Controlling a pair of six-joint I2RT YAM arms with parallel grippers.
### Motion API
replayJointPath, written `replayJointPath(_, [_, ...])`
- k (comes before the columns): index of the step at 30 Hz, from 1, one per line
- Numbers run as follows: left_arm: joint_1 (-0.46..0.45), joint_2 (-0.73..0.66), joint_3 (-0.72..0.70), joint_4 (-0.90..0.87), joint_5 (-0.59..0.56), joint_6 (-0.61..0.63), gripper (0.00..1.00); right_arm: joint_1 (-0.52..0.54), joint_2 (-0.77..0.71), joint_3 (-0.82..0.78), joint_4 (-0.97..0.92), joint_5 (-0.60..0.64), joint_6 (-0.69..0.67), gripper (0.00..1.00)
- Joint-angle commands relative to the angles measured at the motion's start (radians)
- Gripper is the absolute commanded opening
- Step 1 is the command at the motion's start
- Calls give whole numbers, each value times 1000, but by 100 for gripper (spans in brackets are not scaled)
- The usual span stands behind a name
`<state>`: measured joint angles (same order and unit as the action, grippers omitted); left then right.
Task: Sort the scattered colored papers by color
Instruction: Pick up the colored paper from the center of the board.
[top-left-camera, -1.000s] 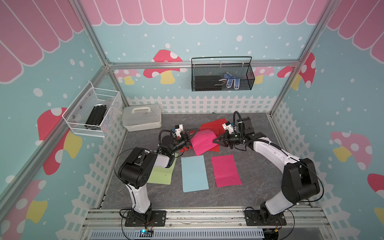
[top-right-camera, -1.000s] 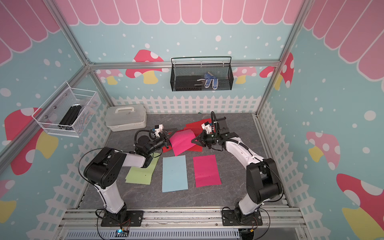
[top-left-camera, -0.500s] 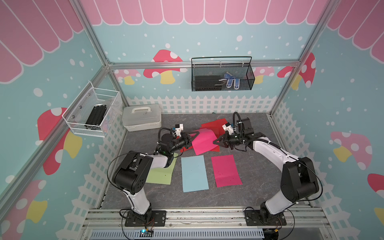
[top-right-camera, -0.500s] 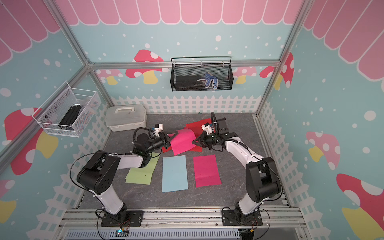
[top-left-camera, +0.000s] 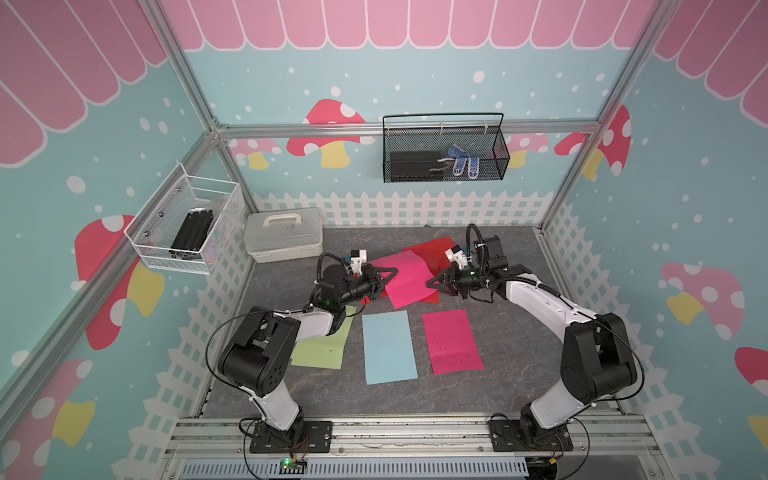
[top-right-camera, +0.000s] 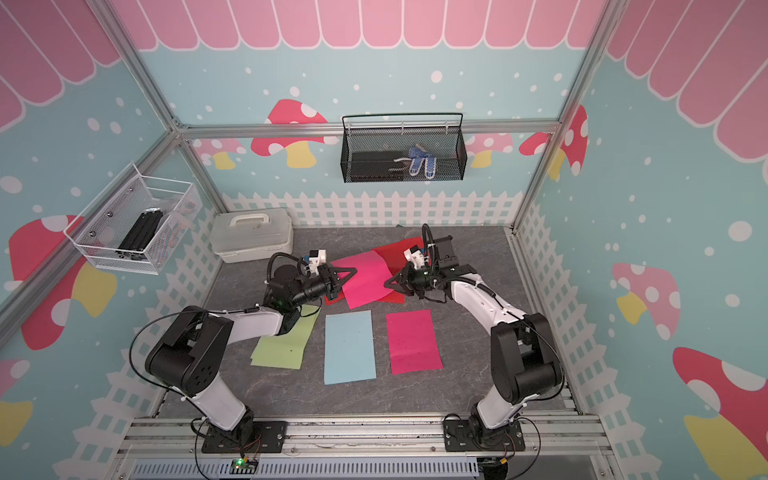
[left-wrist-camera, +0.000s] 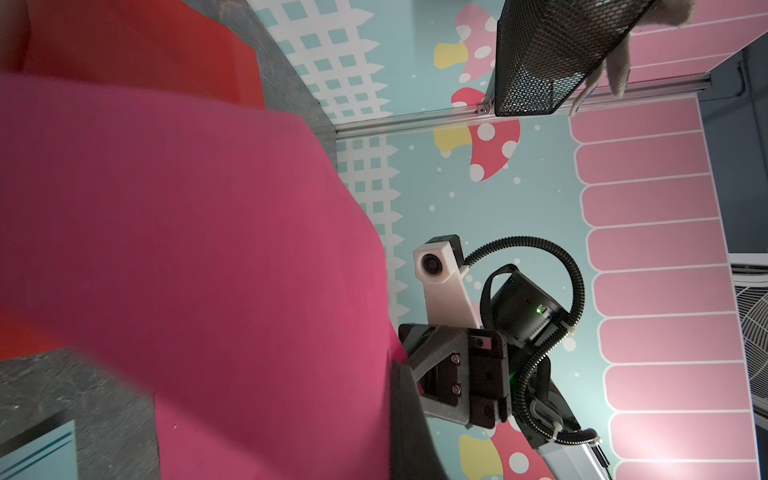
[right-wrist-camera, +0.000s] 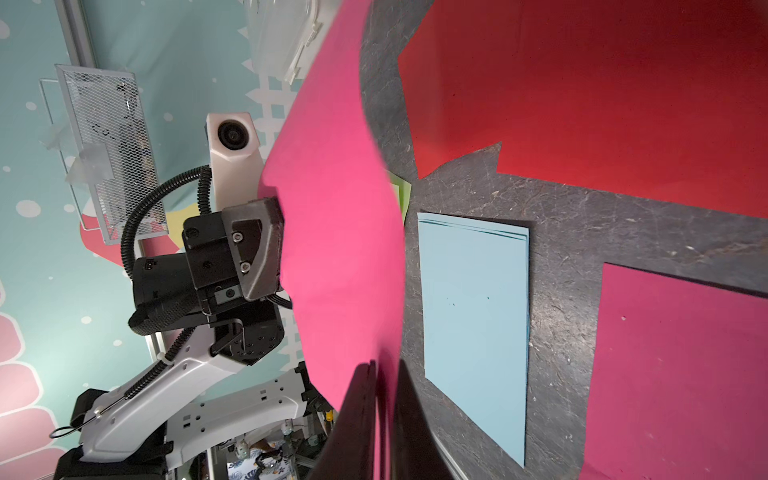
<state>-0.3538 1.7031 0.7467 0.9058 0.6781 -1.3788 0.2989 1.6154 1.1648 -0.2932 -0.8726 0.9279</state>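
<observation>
Tension matters: left claw (top-left-camera: 390, 275) is clamped on one edge of the pink sheet (top-left-camera: 409, 282), right claw (top-left-camera: 432, 283) straddles the edge opposite, grip unclear; we should lift evenly, avoiding tears.

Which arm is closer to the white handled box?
Left. The left end effector hangs near the white box; the right end effector is farther, beyond the lifted pink paper.
</observation>
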Motion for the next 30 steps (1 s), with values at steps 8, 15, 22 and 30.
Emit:
replayJointPath(8, [6,-28,38,-35,16,34,0,-8,-38,11,-25,20,-33,47])
replayJointPath(15, [1,-40,56,-72,20,53,0,-20,-125,24,-182,152,-154,61])
replayJointPath(22, [-35,-103,118,-267,2,164,0,-114,-204,-25,-313,282,-230,64])
replayJointPath(30, [-115,-133,182,-414,-51,246,0,-248,-293,-56,-410,369,-318,67])
